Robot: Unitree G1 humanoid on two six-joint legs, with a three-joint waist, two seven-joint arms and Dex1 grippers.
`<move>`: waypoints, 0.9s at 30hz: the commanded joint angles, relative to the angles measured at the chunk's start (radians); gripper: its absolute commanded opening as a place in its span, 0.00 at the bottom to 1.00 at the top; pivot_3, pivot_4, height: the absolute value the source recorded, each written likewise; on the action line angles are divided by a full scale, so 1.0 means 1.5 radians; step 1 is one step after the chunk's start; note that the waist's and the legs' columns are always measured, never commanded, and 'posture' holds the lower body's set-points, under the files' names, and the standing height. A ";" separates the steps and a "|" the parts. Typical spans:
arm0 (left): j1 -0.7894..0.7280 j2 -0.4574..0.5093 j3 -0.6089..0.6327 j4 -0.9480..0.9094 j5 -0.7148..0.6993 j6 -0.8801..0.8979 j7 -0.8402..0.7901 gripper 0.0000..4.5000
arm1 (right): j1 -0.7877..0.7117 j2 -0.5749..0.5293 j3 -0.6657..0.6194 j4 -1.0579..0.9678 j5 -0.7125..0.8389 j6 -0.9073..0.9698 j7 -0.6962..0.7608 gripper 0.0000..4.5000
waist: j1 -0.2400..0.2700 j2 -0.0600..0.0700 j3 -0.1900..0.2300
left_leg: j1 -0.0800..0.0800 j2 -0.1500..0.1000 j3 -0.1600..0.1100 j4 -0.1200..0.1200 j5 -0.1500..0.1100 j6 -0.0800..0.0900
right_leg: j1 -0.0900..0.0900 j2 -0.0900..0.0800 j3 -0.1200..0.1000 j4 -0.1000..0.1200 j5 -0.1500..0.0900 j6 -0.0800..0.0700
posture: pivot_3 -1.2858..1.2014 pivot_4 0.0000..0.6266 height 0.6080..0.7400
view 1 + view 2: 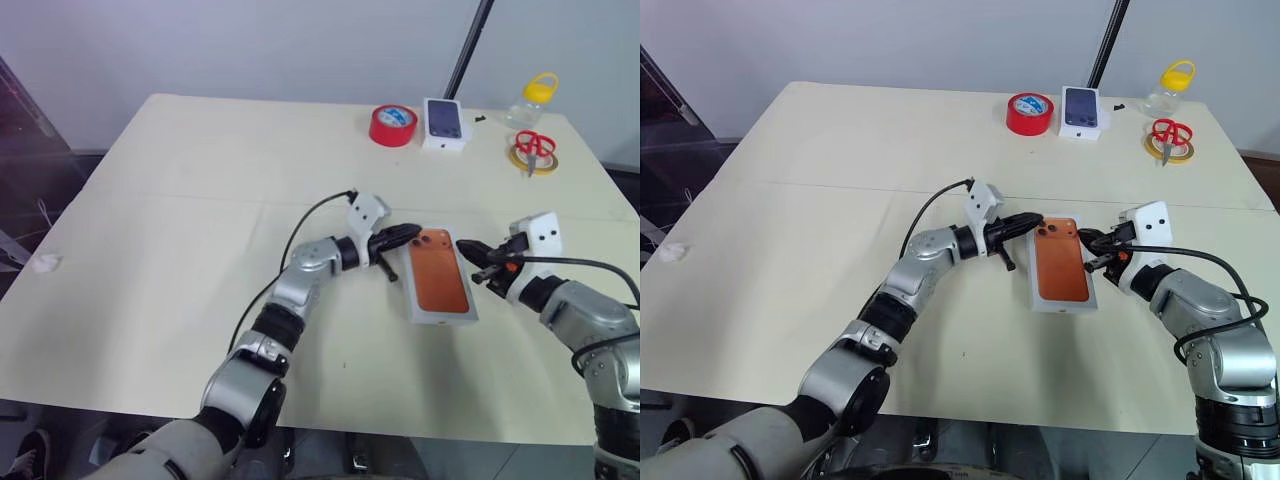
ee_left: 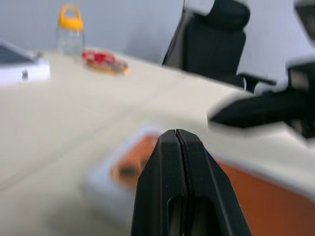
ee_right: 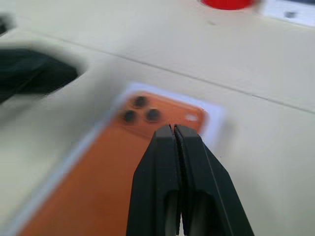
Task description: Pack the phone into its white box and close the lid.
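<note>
The phone lies back-up in the white box, near the middle of the table and a little to the robot's right, its camera cluster at the far end. A thin white rim of the box shows all round the orange back.

And here's the left gripper, fingers pressed tight together, nothing between them! It points across toward the robot's right, and from its tip the phone sits at about 5 o'clock, the tip right at the far left corner of the box. Whether it touches that corner or hangs just above it, I can't tell.

On the other side, the right gripper, also pressed shut and empty, points back toward the left. The phone lies at about 8 o'clock from its tip, which is just beside the far right corner of the box. Contact there is equally hard to judge. The two tips face each other across the phone's camera end.

The right wrist view looks down past its closed fingers at the three lenses; the left gripper there is only a dark smear at the edge. The left wrist view is blurred too, the phone a soft orange patch.

At the table's far edge, from about 11:30 to 1 o'clock from the phone: a red tape roll, a small white box with a phone picture, red scissors on a yellow ring, and a yellow-capped bottle.
</note>
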 commanded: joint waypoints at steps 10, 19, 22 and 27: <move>-0.011 -0.014 -0.069 0.137 0.089 -0.050 0.024 0.00 | 0.028 -0.009 0.086 0.011 -0.088 0.006 -0.021 0.02 | -0.001 0.000 -0.001 | 0.002 0.000 0.000 0.000 -0.001 0.001 | 0.001 0.000 0.000 0.000 0.000 0.000 | 0.52 0.24 1.00; 0.013 0.108 0.015 -0.104 -0.001 0.073 -0.032 0.60 | -0.073 0.022 0.021 0.010 0.012 -0.012 0.045 0.65 | -0.014 0.001 0.000 | 0.001 0.001 0.000 0.001 0.000 0.001 | -0.001 0.000 0.000 0.001 0.001 -0.001 | 0.52 0.24 1.00; 0.036 0.165 0.032 -0.189 -0.010 0.114 -0.033 0.92 | -0.090 0.014 0.014 0.015 0.028 -0.012 0.070 0.97 | -0.015 0.001 -0.001 | 0.001 0.001 0.000 -0.001 0.000 0.001 | -0.001 0.000 0.000 0.001 0.001 -0.001 | 0.52 0.24 1.00; 0.106 0.285 0.068 -0.330 -0.041 0.215 -0.039 0.98 | -0.066 -0.025 0.018 0.016 0.024 -0.048 0.149 1.00 | -0.016 0.001 -0.001 | 0.001 0.001 0.000 -0.001 0.000 0.001 | -0.001 0.000 0.000 0.001 0.001 0.000 | 0.52 0.24 1.00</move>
